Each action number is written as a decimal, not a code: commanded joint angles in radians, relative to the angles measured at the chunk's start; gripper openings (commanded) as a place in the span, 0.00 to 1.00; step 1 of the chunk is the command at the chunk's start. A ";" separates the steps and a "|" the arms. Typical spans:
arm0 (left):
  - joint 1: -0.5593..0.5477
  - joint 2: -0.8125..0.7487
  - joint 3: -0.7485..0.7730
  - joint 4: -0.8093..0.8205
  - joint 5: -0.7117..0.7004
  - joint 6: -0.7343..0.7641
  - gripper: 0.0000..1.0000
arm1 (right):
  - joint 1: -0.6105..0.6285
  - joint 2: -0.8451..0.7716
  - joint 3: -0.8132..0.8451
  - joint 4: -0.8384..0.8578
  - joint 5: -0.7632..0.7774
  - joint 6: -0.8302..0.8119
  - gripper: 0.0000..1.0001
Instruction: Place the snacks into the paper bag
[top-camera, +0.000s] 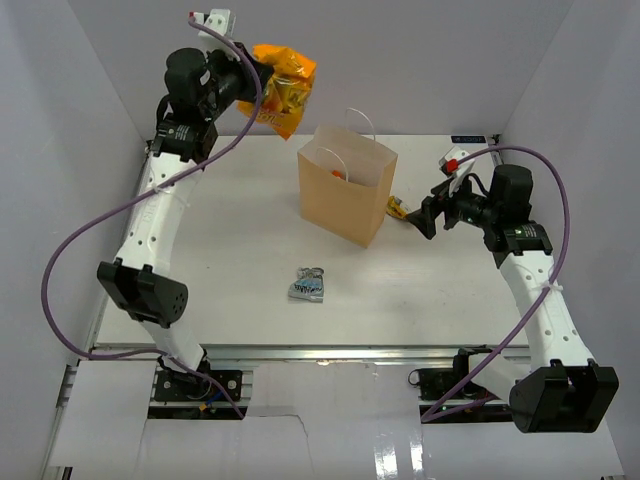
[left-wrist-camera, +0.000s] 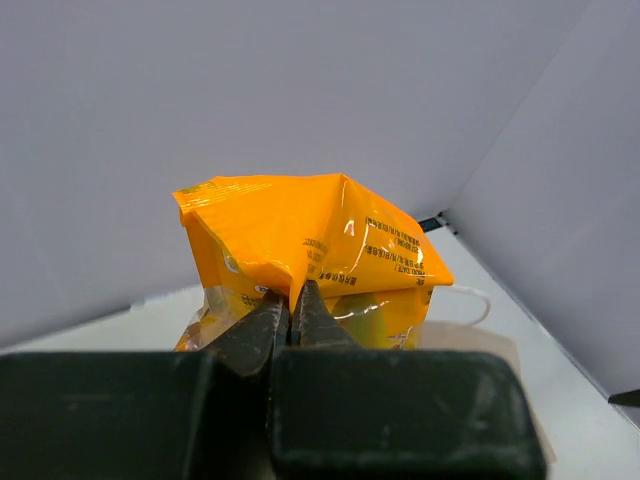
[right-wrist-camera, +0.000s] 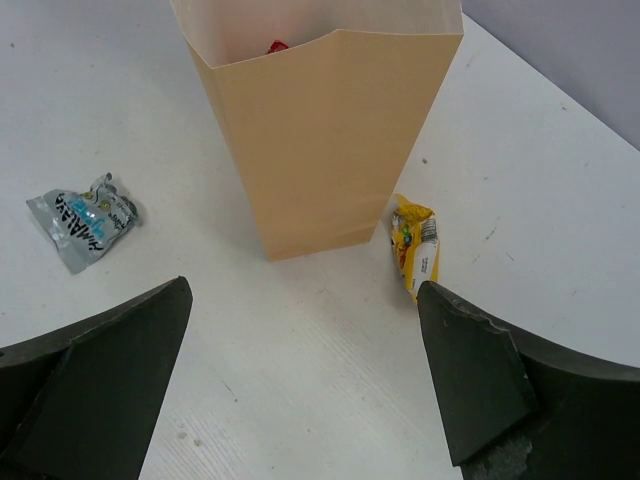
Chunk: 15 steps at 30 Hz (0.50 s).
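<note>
My left gripper (top-camera: 254, 80) is raised high at the back left, shut on a large orange snack bag (top-camera: 283, 90) that hangs from its jaws; the wrist view shows its fingertips (left-wrist-camera: 292, 308) pinching a fold of that orange bag (left-wrist-camera: 320, 250). The tan paper bag (top-camera: 346, 188) stands upright mid-table with white cord handles; something red shows inside the paper bag (right-wrist-camera: 325, 130). My right gripper (top-camera: 418, 218) hovers open just right of the bag, over the table. A yellow bar (right-wrist-camera: 415, 245) lies by the bag's right base. A grey-blue pack (top-camera: 308, 285) lies in front of the bag.
White walls enclose the table at the left, back and right. Purple cables loop off both arms. The grey-blue pack (right-wrist-camera: 82, 217) sits left of the bag in the right wrist view.
</note>
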 joint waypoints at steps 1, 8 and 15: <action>-0.006 0.091 0.152 0.176 0.162 0.013 0.00 | -0.004 -0.029 -0.012 -0.007 -0.033 0.004 1.00; -0.036 0.220 0.218 0.435 0.316 -0.169 0.00 | -0.006 -0.043 -0.057 -0.041 -0.032 -0.008 1.00; -0.099 0.225 0.172 0.448 0.328 -0.181 0.00 | -0.007 -0.046 -0.087 -0.038 -0.019 -0.018 1.00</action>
